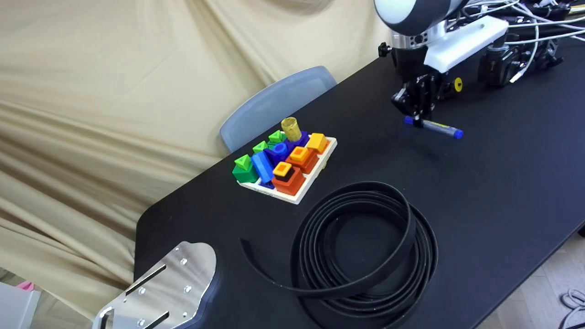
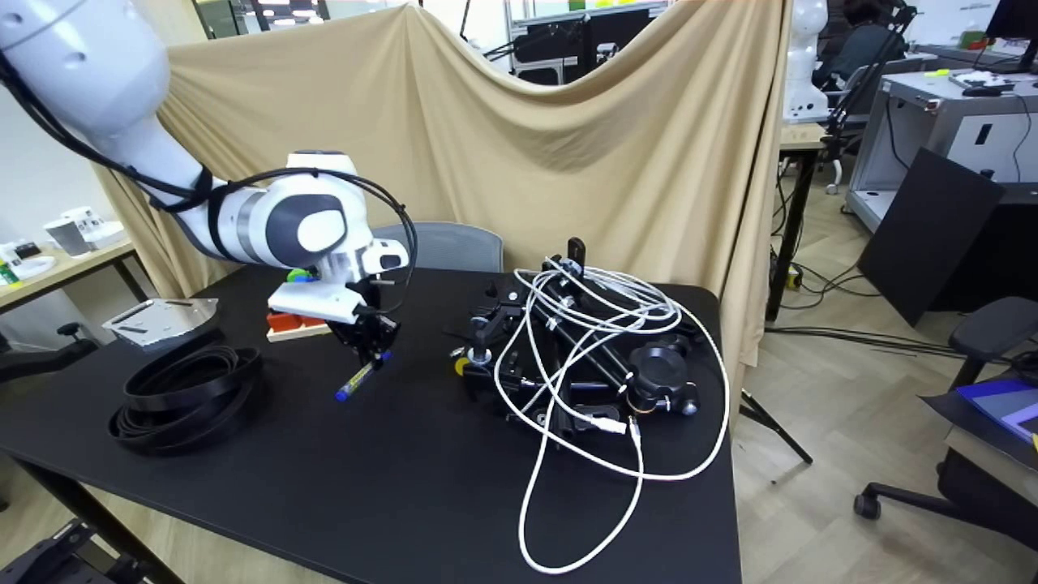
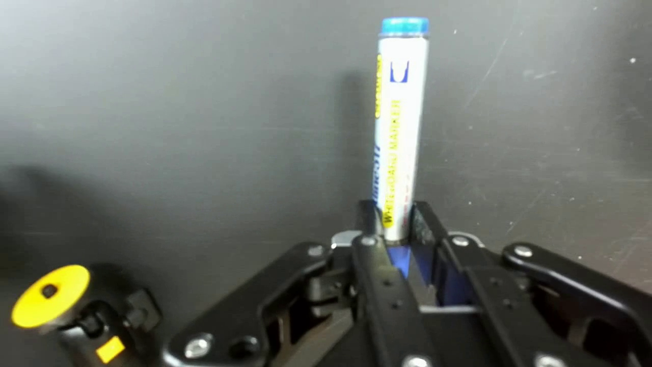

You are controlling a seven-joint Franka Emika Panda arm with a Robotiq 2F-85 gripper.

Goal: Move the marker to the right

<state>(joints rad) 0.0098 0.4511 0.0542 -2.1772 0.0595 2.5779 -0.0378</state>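
Note:
The marker is a white whiteboard marker (image 3: 400, 127) with blue ends and a yellow label. In the wrist view it points away from my gripper (image 3: 395, 216), whose two fingers are closed on it near one blue end. Part of that end is hidden between the fingers. The marker's shadow lies to its left, apart from it, so it seems held a little above the black table. In both exterior views the marker (image 1: 441, 129) (image 2: 357, 380) sticks out sideways from the fingertips of my gripper (image 1: 417, 119) (image 2: 375, 357), toward the table's open long side.
A board of coloured blocks (image 1: 315, 178) and a coiled black strap (image 1: 422, 256) lie on the table (image 1: 493, 219). A metal plate (image 1: 164, 283) lies at the far end. Black equipment (image 2: 600, 381) with loose white cables (image 2: 531, 487) stands near the gripper; its yellow knob (image 3: 51, 295) shows in the wrist view.

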